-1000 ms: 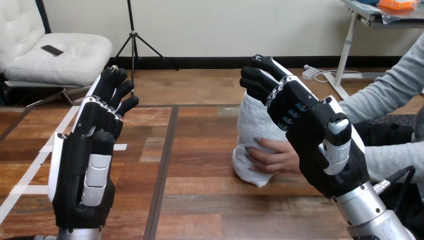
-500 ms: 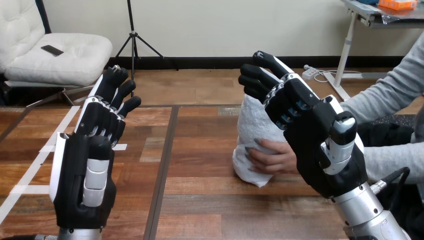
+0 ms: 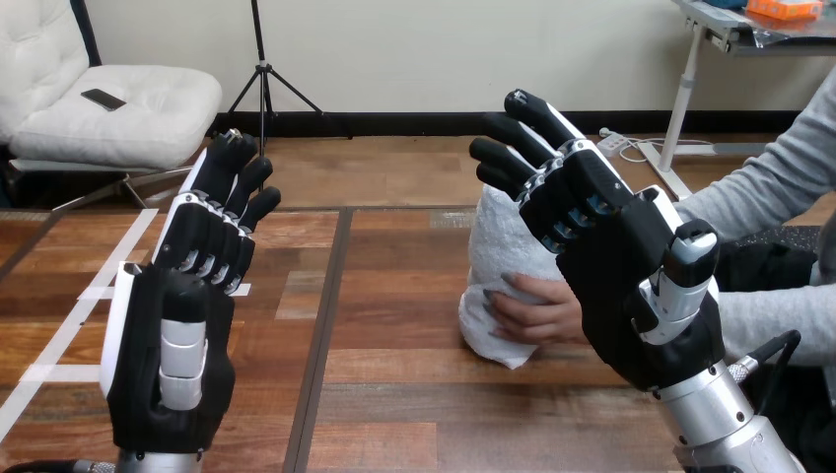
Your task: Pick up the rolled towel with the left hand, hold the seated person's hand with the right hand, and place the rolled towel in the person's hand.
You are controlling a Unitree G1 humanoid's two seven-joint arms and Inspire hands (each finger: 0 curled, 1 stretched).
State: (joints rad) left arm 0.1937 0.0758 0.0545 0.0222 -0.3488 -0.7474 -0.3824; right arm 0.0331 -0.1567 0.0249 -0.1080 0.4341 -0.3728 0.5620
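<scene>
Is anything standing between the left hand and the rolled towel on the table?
Nothing visible: only bare table lies between the left hand and the rolled towel. The person's hand rests on the towel's lower part, and the right hand is raised at its right, so its upper left side looks freest.

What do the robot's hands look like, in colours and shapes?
The left hand and right hand are both black, with white shells along their backs, jointed black-and-white fingers and a thumb with a pale segment. Each ends a round silver forearm.
</scene>
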